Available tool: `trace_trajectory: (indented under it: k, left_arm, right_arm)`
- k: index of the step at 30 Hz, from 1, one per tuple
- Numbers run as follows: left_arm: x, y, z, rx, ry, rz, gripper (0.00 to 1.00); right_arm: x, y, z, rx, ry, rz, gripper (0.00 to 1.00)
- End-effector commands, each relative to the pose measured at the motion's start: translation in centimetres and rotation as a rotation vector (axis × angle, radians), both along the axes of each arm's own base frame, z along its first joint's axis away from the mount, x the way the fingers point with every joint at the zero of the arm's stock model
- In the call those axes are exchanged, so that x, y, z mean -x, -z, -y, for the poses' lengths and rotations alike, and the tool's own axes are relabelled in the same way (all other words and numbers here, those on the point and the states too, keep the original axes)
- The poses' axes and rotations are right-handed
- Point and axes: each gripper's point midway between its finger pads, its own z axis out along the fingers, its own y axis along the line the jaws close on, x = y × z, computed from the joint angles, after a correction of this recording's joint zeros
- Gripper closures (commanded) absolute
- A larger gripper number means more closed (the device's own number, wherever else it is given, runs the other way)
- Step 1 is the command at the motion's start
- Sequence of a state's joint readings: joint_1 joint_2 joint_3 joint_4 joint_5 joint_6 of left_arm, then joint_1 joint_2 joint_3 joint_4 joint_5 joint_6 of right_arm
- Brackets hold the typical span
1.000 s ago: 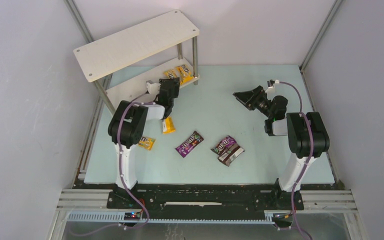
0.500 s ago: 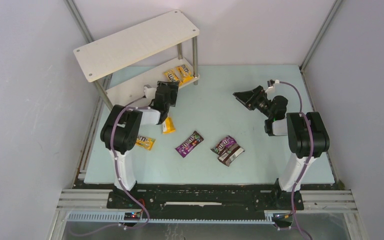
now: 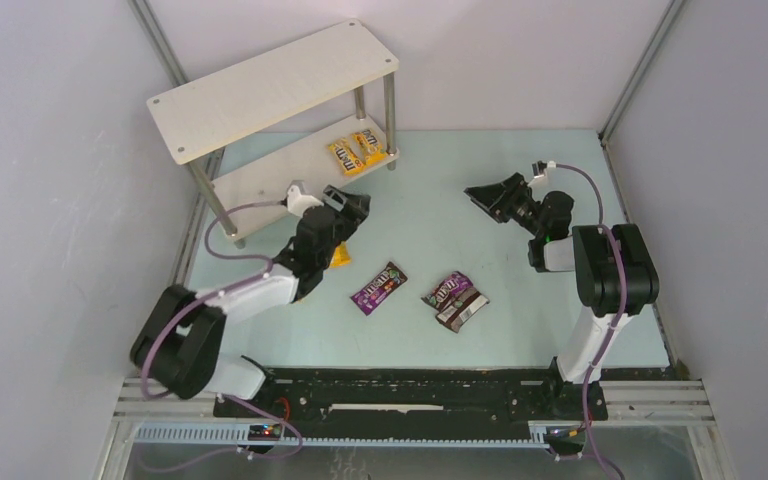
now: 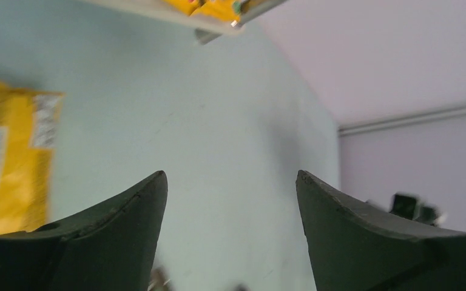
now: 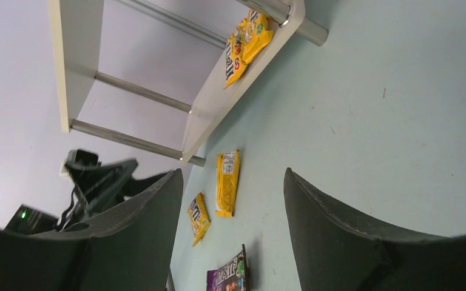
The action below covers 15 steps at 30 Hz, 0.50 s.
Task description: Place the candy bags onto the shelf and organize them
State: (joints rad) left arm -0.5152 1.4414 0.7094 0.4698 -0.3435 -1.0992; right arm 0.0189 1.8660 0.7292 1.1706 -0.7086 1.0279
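Overhead, the shelf (image 3: 270,85) stands at the far left corner of the table (image 3: 520,300). Two yellow bags (image 3: 345,156) lie side by side, touching, at the right end of its lower board (image 3: 260,183), close to a silver leg (image 3: 390,115).

The other five bags lie on the table. A third yellow bag (image 3: 338,257) rests just in front of the shelf, partly under the left arm (image 3: 250,295). A fourth yellow bag (image 5: 198,217) is hidden by that arm from above. It shows in the right wrist view, near the third and apart from it. One purple bag (image 3: 378,288) lies near the table's middle, tilted. A second purple bag (image 3: 447,288) lies to its right, touching the brown bag (image 3: 465,312) on its near side.

The left gripper (image 3: 353,207) hangs over the table in front of the shelf's right end, just beyond the third yellow bag. Its jaws are spread wide with nothing between them, and its wrist view shows that bag, blurred, off to the left of the fingers.

The right gripper (image 3: 478,193) hovers over the table's right half, well apart from every bag and pointing toward the shelf. Its jaws stand apart and empty.
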Motion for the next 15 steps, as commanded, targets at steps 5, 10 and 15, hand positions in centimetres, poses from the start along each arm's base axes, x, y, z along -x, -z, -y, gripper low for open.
trace_trajectory:
  k: [5, 10, 15]
  left_arm:
    - [7.1, 5.9, -5.5, -0.467, 0.09, -0.196, 0.16]
    - [8.4, 7.5, -8.0, -0.417, 0.12, -0.248, 0.16]
    - [8.1, 9.1, -7.7, -0.397, 0.145, -0.295, 0.16]
  right_arm:
    - [1.2, -0.8, -2.2, 0.098, -0.042, 0.05, 0.29]
    - [1.9, -0.7, -3.6, 0.147, -0.061, 0.056, 0.29]
    - [2.1, -0.6, -4.1, 0.161, -0.07, 0.056, 0.29]
